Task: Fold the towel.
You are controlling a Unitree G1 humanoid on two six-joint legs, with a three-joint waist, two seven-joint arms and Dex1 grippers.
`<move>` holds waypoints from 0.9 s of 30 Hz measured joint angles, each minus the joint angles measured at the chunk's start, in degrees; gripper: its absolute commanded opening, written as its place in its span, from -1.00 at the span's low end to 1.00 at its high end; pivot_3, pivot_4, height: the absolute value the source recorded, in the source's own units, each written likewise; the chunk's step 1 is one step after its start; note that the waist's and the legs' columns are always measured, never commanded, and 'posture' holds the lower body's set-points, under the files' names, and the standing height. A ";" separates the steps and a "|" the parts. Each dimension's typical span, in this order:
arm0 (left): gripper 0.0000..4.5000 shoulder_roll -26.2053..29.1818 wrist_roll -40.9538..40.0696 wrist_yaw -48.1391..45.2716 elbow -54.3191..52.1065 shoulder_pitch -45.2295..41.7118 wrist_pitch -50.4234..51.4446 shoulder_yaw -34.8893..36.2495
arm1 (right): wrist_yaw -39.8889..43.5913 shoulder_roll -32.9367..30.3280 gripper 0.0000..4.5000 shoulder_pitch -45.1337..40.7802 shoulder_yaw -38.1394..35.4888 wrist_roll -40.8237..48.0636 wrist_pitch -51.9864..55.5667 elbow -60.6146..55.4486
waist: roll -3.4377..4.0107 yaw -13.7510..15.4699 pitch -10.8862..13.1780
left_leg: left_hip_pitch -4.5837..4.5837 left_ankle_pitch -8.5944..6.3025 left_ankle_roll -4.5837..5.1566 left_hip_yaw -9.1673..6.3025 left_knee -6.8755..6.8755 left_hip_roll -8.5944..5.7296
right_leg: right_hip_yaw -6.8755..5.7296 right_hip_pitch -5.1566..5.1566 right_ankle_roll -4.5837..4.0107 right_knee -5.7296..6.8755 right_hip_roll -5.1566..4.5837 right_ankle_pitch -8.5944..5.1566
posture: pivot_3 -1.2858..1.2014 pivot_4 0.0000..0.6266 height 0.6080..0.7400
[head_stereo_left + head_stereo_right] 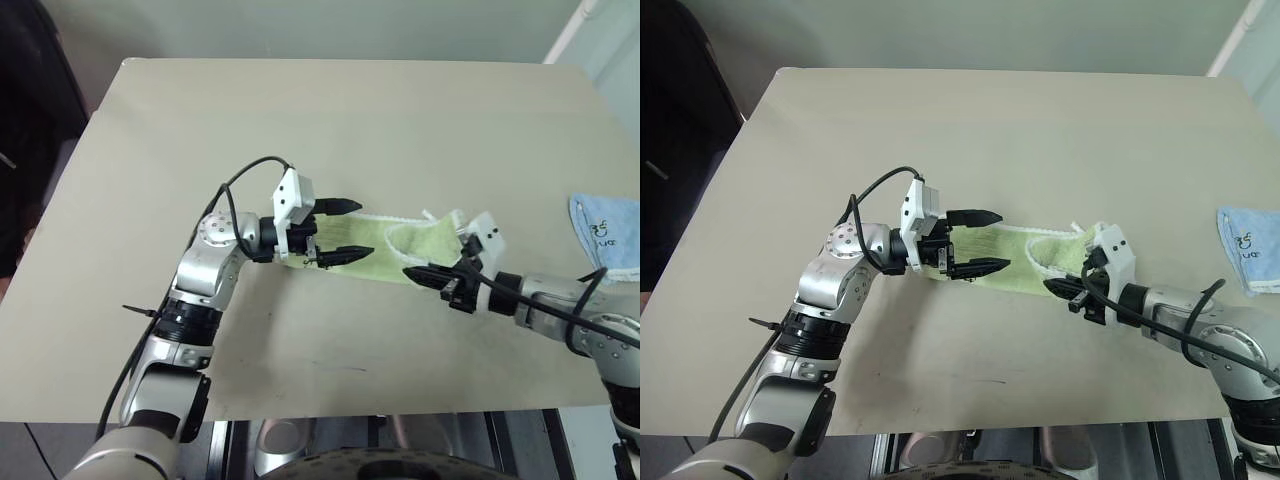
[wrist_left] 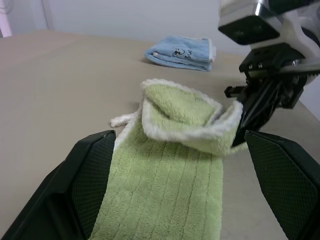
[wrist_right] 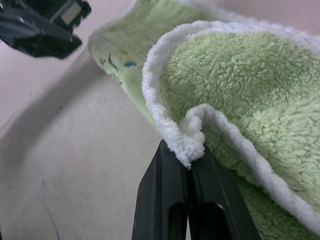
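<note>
The towel [image 1: 385, 245], light green with white edging, lies across the middle of the table [image 1: 300, 120]. Its right end is raised and curled back over itself [image 2: 185, 117]. My right gripper [image 3: 186, 165] is shut on the white edge of that curled end, pinching a small bunch of the hem [image 3: 190, 137]. My left gripper [image 1: 358, 228] is open and points right. Its two fingers straddle the towel's left end, one along each long edge, with the cloth [image 2: 165, 170] flat between them. A small dark printed mark [image 3: 117, 62] shows on the flat part.
A folded light blue cloth [image 1: 608, 232] with a dark print lies at the table's right edge, beyond my right arm. Bare tabletop stretches behind and to the left of the towel. The table's front edge [image 1: 380, 412] runs just below both arms.
</note>
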 measured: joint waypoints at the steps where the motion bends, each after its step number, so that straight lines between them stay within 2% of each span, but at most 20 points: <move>1: 1.00 -0.01 0.00 0.01 0.00 0.00 -0.01 0.00 | 0.00 0.16 -0.79 -0.37 0.15 -0.84 0.10 0.43 | 0.00 0.00 0.00 | 0.00 0.00 0.01 0.00 0.03 0.00 | 0.00 0.01 -0.01 0.00 0.00 0.01 | 0.03 -0.52 1.00; 3: 1.00 0.02 0.01 0.02 0.00 0.00 -0.05 0.00 | 0.00 0.18 -0.58 -0.63 0.47 -2.58 0.40 1.37 | 0.00 0.03 0.00 | -0.01 0.01 0.03 0.00 0.06 0.00 | 0.00 0.03 -0.06 -0.01 -0.01 0.00 | 0.03 -0.52 1.00; 13: 1.00 0.19 0.33 0.00 0.07 0.00 -0.90 0.00 | 2.99 1.30 0.95 -0.19 -2.23 -2.59 0.52 0.03 | 0.00 0.01 0.00 | -0.04 0.02 0.03 0.02 0.10 -0.01 | 0.01 0.02 -0.30 -0.02 0.01 -0.11 | 0.03 -0.52 1.00; 16: 1.00 0.17 0.72 0.00 0.48 -0.02 -1.14 0.00 | 3.55 1.58 0.98 -0.13 -3.93 -1.15 0.46 -0.55 | 0.00 0.02 0.00 | -0.04 0.02 0.02 0.02 0.12 -0.01 | 0.01 0.02 -0.32 -0.01 0.01 -0.12 | 0.03 -0.52 1.00; 19: 1.00 0.15 0.82 -0.06 0.84 -0.03 -1.36 0.00 | 4.61 0.80 0.98 0.13 -8.73 2.91 0.39 -2.24 | 0.00 0.04 0.00 | -0.08 0.03 0.01 0.03 0.12 -0.02 | 0.02 0.02 -0.33 -0.03 0.01 -0.13 | 0.03 -0.52 1.00; 25: 1.00 0.18 0.93 -0.06 1.29 -0.06 -2.18 0.05 | 7.67 -9.11 0.98 5.67 -18.75 2.29 0.73 -1.68 | 0.00 0.31 0.00 | -0.10 -0.03 -0.02 0.02 0.17 -0.04 | 0.03 0.07 -0.31 -0.04 -0.04 -0.25 | 0.03 -0.52 1.00; 27: 1.00 0.11 0.94 -0.08 1.37 -0.07 -2.30 0.04 | 9.70 -11.30 0.81 8.18 -21.04 1.97 1.78 0.08 | -0.01 0.24 0.00 | -0.10 -0.08 -0.09 0.03 0.16 -0.03 | 0.03 0.06 -0.31 -0.04 -0.02 -0.27 | 0.03 -0.52 1.00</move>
